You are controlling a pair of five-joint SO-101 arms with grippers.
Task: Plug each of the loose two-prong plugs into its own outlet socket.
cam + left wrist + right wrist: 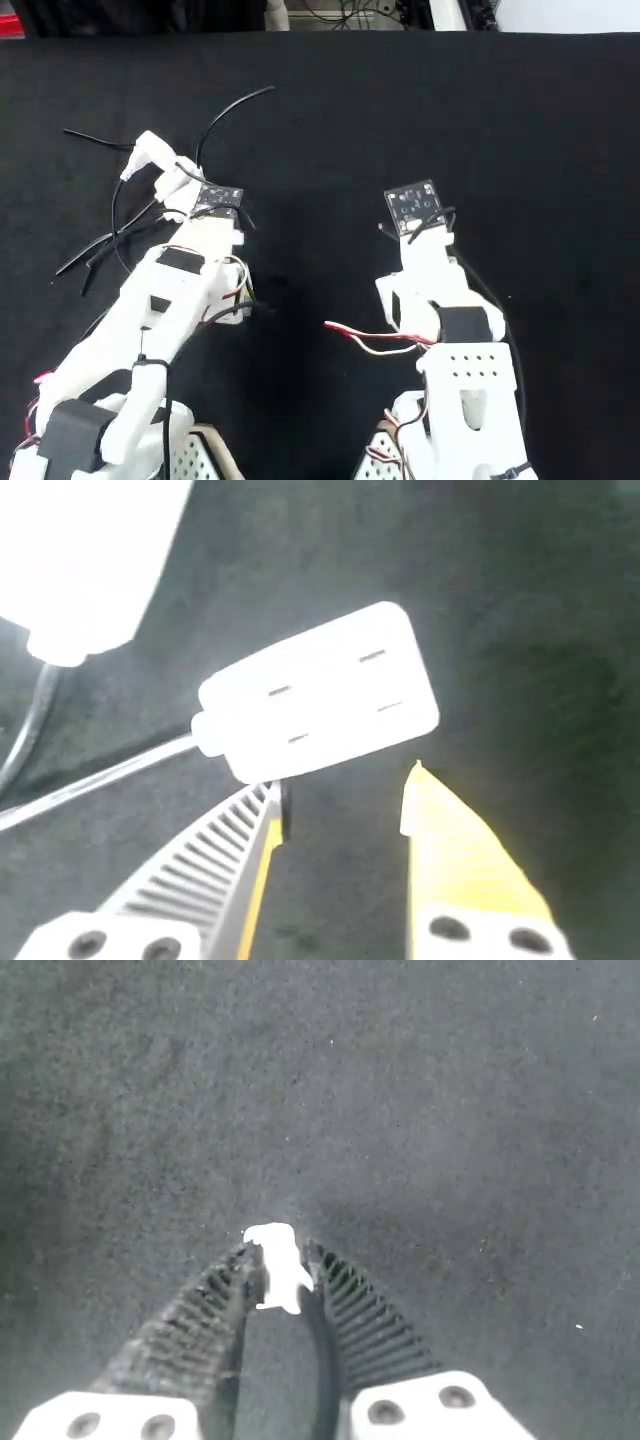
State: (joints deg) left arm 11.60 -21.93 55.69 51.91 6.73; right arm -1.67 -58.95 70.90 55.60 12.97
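A white outlet block (pixel 320 690) with two pairs of slots lies on the black cloth, a cord leaving one end. My left gripper (pixel 343 783) stands open just short of it, the ribbed finger (pixel 225 840) near its edge and the yellow finger (pixel 455 850) beside it. Another white piece (pixel 80 560) with a black cord lies beyond. In the high view these two white pieces (pixel 165 168) sit at the left arm's (pixel 170 290) tip. My right gripper (pixel 280 1253) is shut on a small white plug (pixel 277 1270) above bare cloth.
Several black cords (pixel 110 230) spread over the cloth left of the left arm, one curling toward the table's middle (pixel 235 105). The right arm (pixel 440 290) stands centre right with red and white wires (pixel 370 342) at its side. Bare black cloth (pixel 540 150) lies to the right.
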